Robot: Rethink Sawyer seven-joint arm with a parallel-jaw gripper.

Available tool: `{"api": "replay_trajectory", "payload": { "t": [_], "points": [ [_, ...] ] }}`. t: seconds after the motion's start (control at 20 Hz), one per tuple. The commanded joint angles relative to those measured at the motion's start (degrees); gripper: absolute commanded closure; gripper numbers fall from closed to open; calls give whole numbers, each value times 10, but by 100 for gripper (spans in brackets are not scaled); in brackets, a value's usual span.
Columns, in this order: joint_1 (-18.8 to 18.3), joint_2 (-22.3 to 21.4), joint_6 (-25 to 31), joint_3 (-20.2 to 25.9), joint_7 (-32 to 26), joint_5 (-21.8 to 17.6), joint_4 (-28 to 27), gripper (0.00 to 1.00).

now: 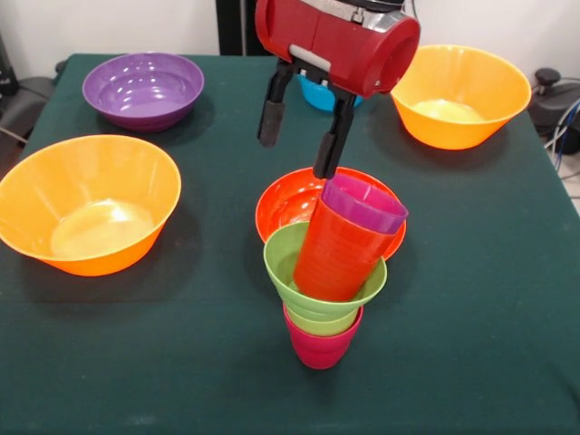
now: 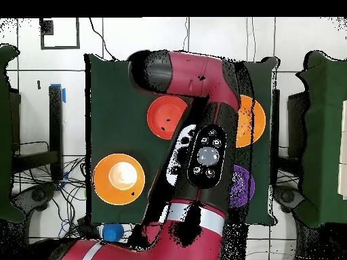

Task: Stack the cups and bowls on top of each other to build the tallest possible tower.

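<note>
The tower stands at the table's front middle. A crimson cup is at the bottom, with a lime green piece in it and a wider lime green bowl on that. An orange-red cup leans to the right in the bowl, and a purple cup is nested in its mouth. My gripper is open and empty, just above and behind the tower. One fingertip hangs close to the purple cup's rim. A red-orange bowl sits right behind the tower and also shows in the overhead view. In the overhead view the arm hides the gripper and the tower.
Large orange bowls sit at the left and far right; they also show in the overhead view. A purple bowl is far left. A blue bowl lies behind the gripper.
</note>
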Motion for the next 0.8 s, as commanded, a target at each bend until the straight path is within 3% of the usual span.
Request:
{"api": "replay_trajectory", "payload": {
  "t": [0.05,0.8],
  "points": [
    [14,9,45,76,-1,4,76,0],
    [14,14,27,87,12,11,97,0]
  ]
}}
